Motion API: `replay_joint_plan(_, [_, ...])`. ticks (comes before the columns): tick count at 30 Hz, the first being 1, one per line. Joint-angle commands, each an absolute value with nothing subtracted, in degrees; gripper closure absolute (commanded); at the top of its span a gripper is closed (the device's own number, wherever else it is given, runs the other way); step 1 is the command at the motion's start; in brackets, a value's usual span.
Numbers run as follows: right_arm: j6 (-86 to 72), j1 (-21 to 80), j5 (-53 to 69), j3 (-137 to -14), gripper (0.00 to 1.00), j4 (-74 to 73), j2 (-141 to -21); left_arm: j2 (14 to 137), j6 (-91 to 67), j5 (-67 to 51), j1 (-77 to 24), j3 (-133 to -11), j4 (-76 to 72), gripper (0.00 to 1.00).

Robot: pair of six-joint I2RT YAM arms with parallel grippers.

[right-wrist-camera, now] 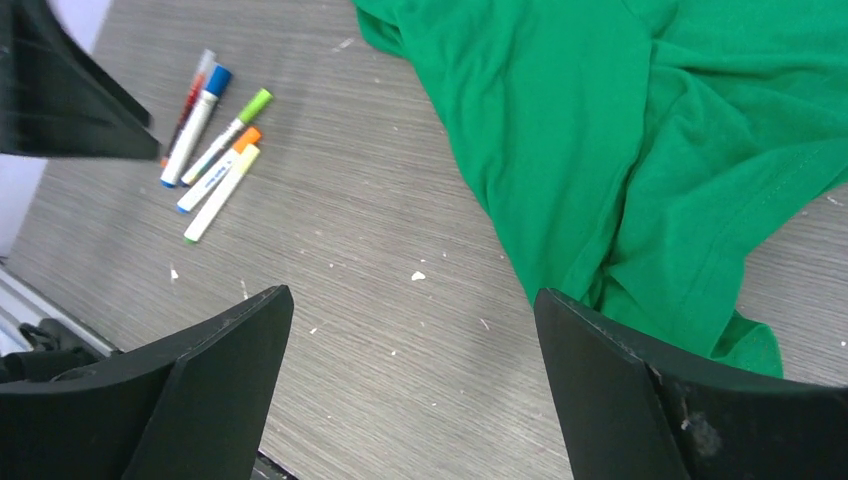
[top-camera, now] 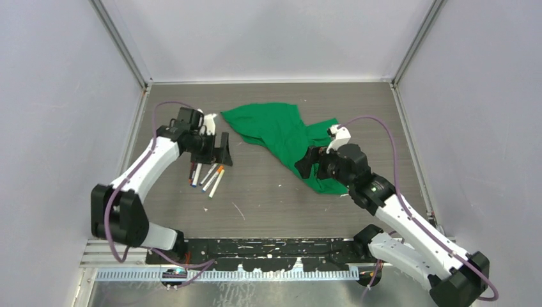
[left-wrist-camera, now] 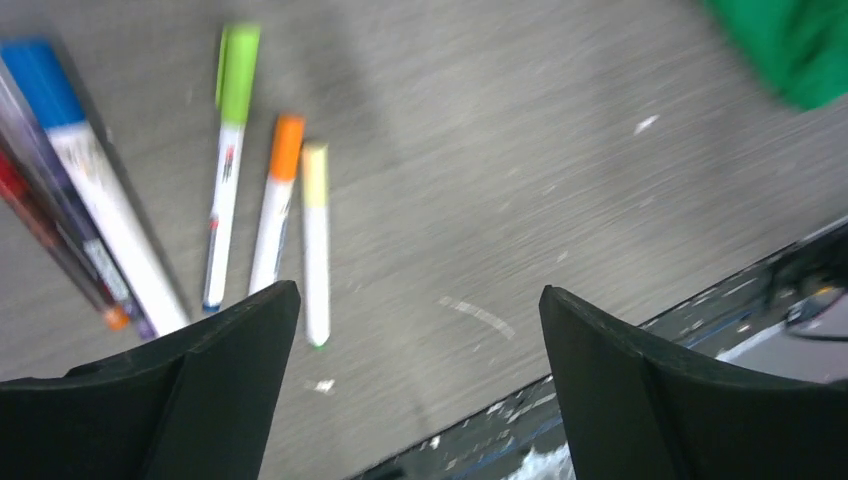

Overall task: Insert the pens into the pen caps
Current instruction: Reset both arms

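white pens [left-wrist-camera: 273, 215] lie bunched near the left hand [left-wrist-camera: 418, 292]; it and the right hand [right-wrist-camera: 412, 296] gape wide, empty.

In the left wrist view, motion blur is softening the thin white-barrelled marker pens [left-wrist-camera: 270, 220], and the left edge is cutting off the blue-capped pen [left-wrist-camera: 90, 190] and the dark red-ended pens [left-wrist-camera: 50, 235] beside it. The crumpled green cloth [left-wrist-camera: 790, 45] is showing only as a smeared corner there. From above, the black left gripper [top-camera: 217, 153] is covering the pens' far ends.

pens [top-camera: 206, 176] left, cloth [top-camera: 275, 131] right, bare table [top-camera: 268, 192] between
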State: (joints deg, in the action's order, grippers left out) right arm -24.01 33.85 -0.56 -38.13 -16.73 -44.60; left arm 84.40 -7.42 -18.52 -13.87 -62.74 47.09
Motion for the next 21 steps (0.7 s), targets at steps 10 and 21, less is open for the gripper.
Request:
replay_joint_plan(10, [-19.4,9.2,10.3,-47.5,0.01,-3.6,-69.7,83.0,-25.8,-20.0,-0.1,-56.6,3.0,0.02])
replay_joint_plan(21, [-14.9,-13.3,-1.0,-23.6,0.01,23.0,-49.9,65.7,-19.7,-1.9,19.2,-28.4,-25.8,0.02])
